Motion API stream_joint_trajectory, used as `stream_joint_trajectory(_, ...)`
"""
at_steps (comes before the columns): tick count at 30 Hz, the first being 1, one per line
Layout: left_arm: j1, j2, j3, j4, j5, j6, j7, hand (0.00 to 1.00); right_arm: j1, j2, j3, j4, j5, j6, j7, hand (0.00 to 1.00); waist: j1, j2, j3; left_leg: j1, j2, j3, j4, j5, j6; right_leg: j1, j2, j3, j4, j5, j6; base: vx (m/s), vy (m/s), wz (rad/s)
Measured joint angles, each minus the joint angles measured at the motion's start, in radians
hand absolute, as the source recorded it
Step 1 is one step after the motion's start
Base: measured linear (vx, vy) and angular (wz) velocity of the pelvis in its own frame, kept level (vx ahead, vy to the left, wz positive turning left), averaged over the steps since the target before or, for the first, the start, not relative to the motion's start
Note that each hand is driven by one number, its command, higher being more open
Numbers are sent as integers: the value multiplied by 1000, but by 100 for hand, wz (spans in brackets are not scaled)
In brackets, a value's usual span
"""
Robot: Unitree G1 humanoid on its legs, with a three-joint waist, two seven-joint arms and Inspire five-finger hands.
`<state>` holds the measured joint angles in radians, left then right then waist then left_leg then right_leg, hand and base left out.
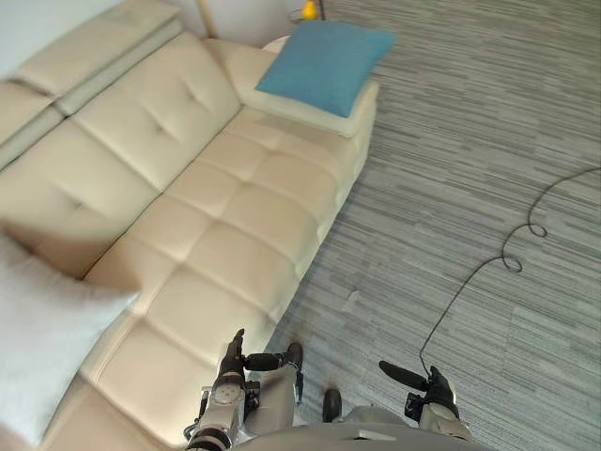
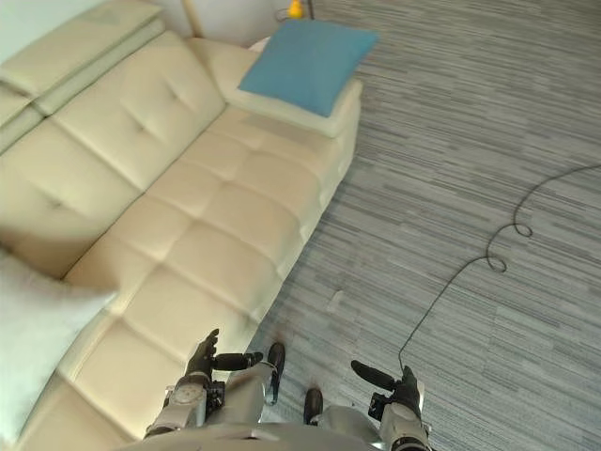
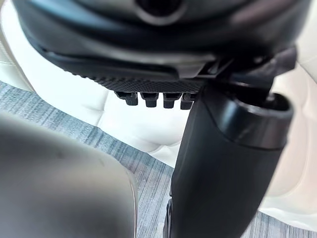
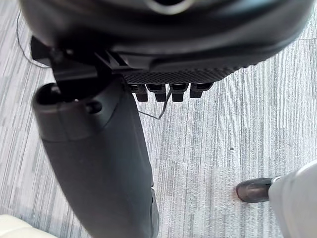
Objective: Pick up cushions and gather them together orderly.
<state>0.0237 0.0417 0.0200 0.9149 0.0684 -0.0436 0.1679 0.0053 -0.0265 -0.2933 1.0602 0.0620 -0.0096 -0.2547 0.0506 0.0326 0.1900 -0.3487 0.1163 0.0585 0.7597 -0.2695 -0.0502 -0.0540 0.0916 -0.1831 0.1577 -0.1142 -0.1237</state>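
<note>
A blue cushion (image 1: 326, 64) lies on the far armrest of the cream sofa (image 1: 235, 216). A pale grey cushion (image 1: 42, 338) rests on the sofa's near end, at the left edge of the view. My left hand (image 1: 232, 365) hangs low over the sofa's front edge, open, thumb (image 3: 223, 163) sticking out, holding nothing. To the right of it, over the carpet, my right hand (image 1: 434, 390) is also open and empty, its thumb (image 4: 99, 158) spread. Both hands are far from the blue cushion, and the left one is nearer the grey cushion.
Grey striped carpet (image 1: 470, 141) spreads to the right of the sofa. The sofa's padded backrest (image 1: 84, 56) runs along the upper left. A small yellow object (image 1: 308, 11) stands beyond the far armrest.
</note>
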Motion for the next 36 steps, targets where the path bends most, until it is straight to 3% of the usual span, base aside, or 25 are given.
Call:
stream_joint_trajectory(2, -4, -3, 5, -10, -3, 0, 0, 100, -6, 4, 0, -21, 0, -1, -13, 100, 8, -8, 4, -23, -98, -102, -261, 28, -17, 26, 18, 75, -23, -10, 9, 255, 6, -88)
stream_joint_trajectory(4, -1, -9, 6, -10, -21, 0, -1, 100, -11, 10, 0, -25, -1, -1, -17, 100, 29, -2, -6, -18, -119, -159, -411, 101, 15, 44, 37, 138, -33, -34, 21, 366, 39, -109)
stream_joint_trajectory(6, 5, -10, 10, -9, -21, 1, -2, 100, -5, 22, 3, -31, -1, 0, -17, 100, 41, 3, -23, -2, -110, -141, -412, 177, 26, 56, 42, 187, 6, -80, 30, 514, 57, -99)
stream_joint_trajectory(8, 10, 0, 25, -8, -22, 3, -2, 100, 32, 56, 13, -83, -3, 4, -9, 100, 56, -41, -50, 42, -87, -26, -355, 181, 53, 16, 5, 216, 187, -165, 141, 592, 53, -120)
stream_joint_trajectory(10, 13, 0, 31, -6, -22, 9, -2, 100, 46, 69, 13, -109, -4, 4, -6, 100, 58, -53, -54, 97, -86, 15, -333, 142, 84, 1, -23, 158, 312, -163, 174, 420, 35, -83)
stream_joint_trajectory(11, 15, -1, 30, -6, -22, 9, -3, 100, 47, 71, 13, -113, -5, 4, -3, 100, 59, -51, -55, 135, -80, 19, -336, 117, 83, -23, -35, 117, 419, -147, 201, 462, 43, -88)
stream_joint_trajectory(12, 16, 0, 20, -6, -22, 9, -2, 100, 48, 73, 15, -113, -23, 3, 7, 100, 55, -45, -56, 195, -64, 21, -338, 82, 73, -108, -80, 28, 640, -125, 244, 445, 38, -69)
stream_joint_trajectory(13, 5, 4, 1, 1, -22, 10, -1, 100, 47, 66, 25, -123, -24, 3, 14, 100, 46, -42, -56, 233, -49, 20, -339, 56, 76, -169, -134, -53, 762, -163, 181, 522, 15, -42)
stream_joint_trajectory(15, -16, 6, -5, 17, -20, 10, 0, 100, 40, 62, 27, -129, -28, 0, 14, 100, 42, -33, -43, 305, -18, 20, -371, 48, 77, -220, -199, -147, 789, -197, 124, 491, -67, -12)
stream_joint_trajectory(16, -20, 12, -4, 27, -20, 10, 1, 100, 27, 55, 34, -120, -39, -3, 15, 100, 32, -28, -39, 362, 18, 21, -402, 48, 75, -247, -219, -191, 722, -201, 117, 474, -141, -12)
stream_joint_trajectory(17, -20, 12, -4, 27, -20, 10, 1, 100, 27, 55, 34, -120, -39, -3, 15, 100, 32, -28, -39, 362, 18, 21, -402, 48, 75, -247, -219, -191, 722, -201, 117, 381, -139, -15)
stream_joint_trajectory(18, -8, 26, -4, 34, -19, 10, 2, 100, 15, 51, 52, -110, -55, -10, 14, 100, 22, -32, -37, 407, 52, 26, -407, 39, 57, -281, -227, -204, 565, -184, 131, 598, -258, -13)
stream_joint_trajectory(19, 7, 48, -4, 35, -19, 10, 2, 100, 11, 51, 68, -101, -62, -13, 13, 100, 13, -64, -38, 439, 50, 34, -399, 0, -9, -293, -230, -173, 314, -1, 117, 404, -186, -21)
stream_joint_trajectory(20, 7, 46, -3, 49, -18, 11, 2, 100, 5, 40, 76, -88, -62, -15, 15, 100, 11, -54, -33, 453, 71, 28, -393, -20, -37, -288, -210, -171, 327, 9, 56, 599, -280, -41)
stream_joint_trajectory(21, 3, 40, -7, 70, -17, 13, -1, 100, -23, 25, 82, -70, -62, -14, 16, 100, 19, -28, -28, 445, 95, 12, -394, -33, -36, -295, -176, -161, 328, 3, 47, 360, -180, -46)
stream_joint_trajectory(23, -8, 28, -27, 78, -16, 14, -5, 100, -51, -6, 76, -50, -61, -14, 11, 100, 12, -12, -3, 420, 63, -21, -433, 8, -23, -295, -150, -128, 332, -20, 34, 365, -224, -32)
stream_joint_trajectory(25, -9, 11, 0, 89, -16, 11, -5, 100, -26, -23, 75, -18, -61, -7, 11, 100, 11, 8, 0, 366, 91, -69, -219, 40, -27, -220, -120, -143, 301, -70, 32, 255, -203, 8)
stream_joint_trajectory(26, -10, 5, 19, 79, -17, 9, -6, 100, -11, -15, 67, -33, -56, -5, 12, 100, 10, 18, 9, 287, 102, -113, -27, 96, -5, -167, -102, -154, 270, -80, 28, 270, -204, 20)
stream_joint_trajectory(27, -10, -4, 37, 51, -17, 8, -6, 100, -5, -20, 68, -40, -60, -5, 11, 100, 12, 32, 21, 178, 118, -136, 207, 91, 5, -93, -73, -168, 226, -89, 18, 262, -179, 20)
stream_joint_trajectory(29, -11, -1, 34, 26, -16, -1, -7, 100, 2, -15, 69, -39, -60, -4, 11, 100, 21, 25, 27, 90, 102, -123, 292, 50, -4, -27, -65, -176, 179, -92, 13, 218, -123, 14)
stream_joint_trajectory(32, -14, -4, 33, -10, -15, -13, -12, 100, 2, 1, 68, -47, -59, -4, 8, 100, 32, 6, 35, -9, 48, -59, 128, 12, 2, 64, -65, -177, 87, -86, 28, 234, -63, 9)
stream_joint_trajectory(33, -21, -9, 33, -9, -15, -10, -14, 100, 1, 4, 67, -47, -59, -4, 3, 100, 35, 6, 35, -19, 20, -40, -28, 16, 2, 92, -65, -177, 49, -83, 36, 310, 26, 11)
stream_joint_trajectory(34, -20, -12, 32, -8, -13, -9, -14, 100, 0, 7, 67, -48, -59, -4, 3, 100, 39, 8, 34, -15, -12, -40, -224, 40, 5, 113, -67, -178, 18, -84, 46, 320, 53, 10)
stream_joint_trajectory(35, -20, -13, 31, -8, -13, -9, -14, 100, 0, 6, 67, -48, -59, -4, 3, 100, 41, 8, 33, -14, -21, -39, -298, 62, 6, 119, -67, -178, 9, -86, 51, 298, 96, 5)
stream_joint_trajectory(36, -24, -15, 31, -7, -15, -9, -16, 100, -3, 7, 64, -44, -58, -4, 3, 100, 52, 10, 33, -9, -41, -38, -429, 148, 13, 136, -69, -175, -9, -93, 64, 266, 82, -4)
